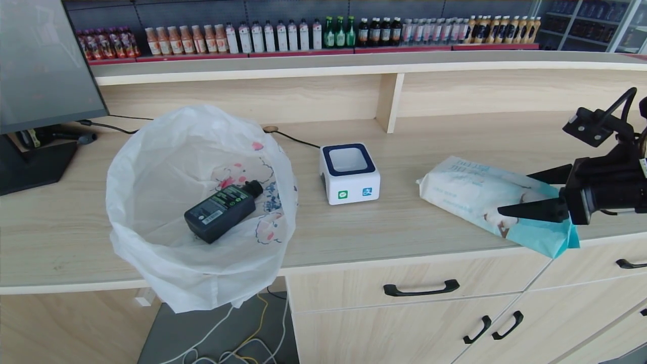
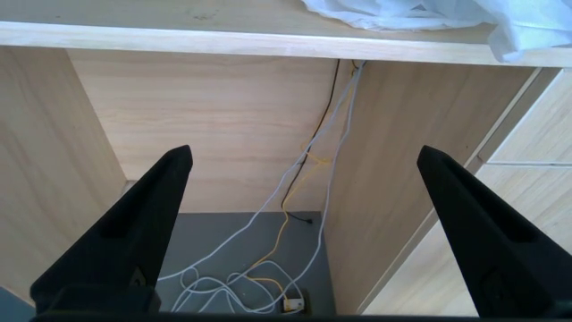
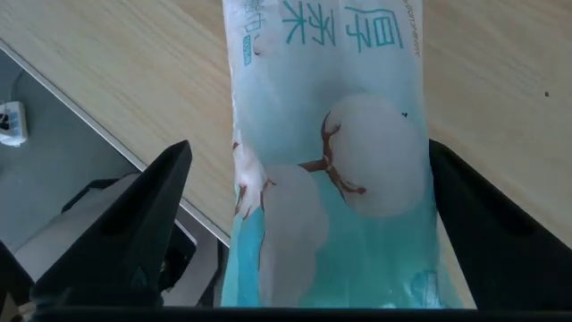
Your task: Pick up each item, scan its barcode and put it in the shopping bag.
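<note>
- The shopping bag (image 1: 132, 151), white and translucent, stands open at the left of the wooden counter (image 1: 364, 227), with its lower part sagging over the front edge.
- From above, the head view looks into the bag: a dark bottle (image 1: 222, 205) lies on its side at the bottom, label up.
- The white box scanner (image 1: 349, 173) sits mid-counter, just right of the bag and apart from it, its window facing up.
- A pale blue soft pack (image 1: 470, 192) lies flat on the right of the counter, its near corner jutting past the front edge.
- The right gripper (image 1: 513, 193) hangs over the near end of the pack, fingers spread wide.
- The right wrist view supplies the closer detail: the pack (image 3: 331, 152) lies lengthwise between the two spread fingers of the gripper (image 3: 310, 148). It is not pinched, and whether either finger touches it cannot be told.
- The left wrist view gives the space beneath the counter: the left gripper (image 2: 304, 152) is in front of the counter, about level with its top, fingers wide apart and holding nothing. Loose cables (image 2: 268, 259) trail on the floor, and the bag's underside (image 2: 402, 11) droops over the edge above.
- A dark monitor (image 1: 45, 60) stands at the counter's far left, and rows of bottles (image 1: 303, 33) line the shelf behind.
</note>
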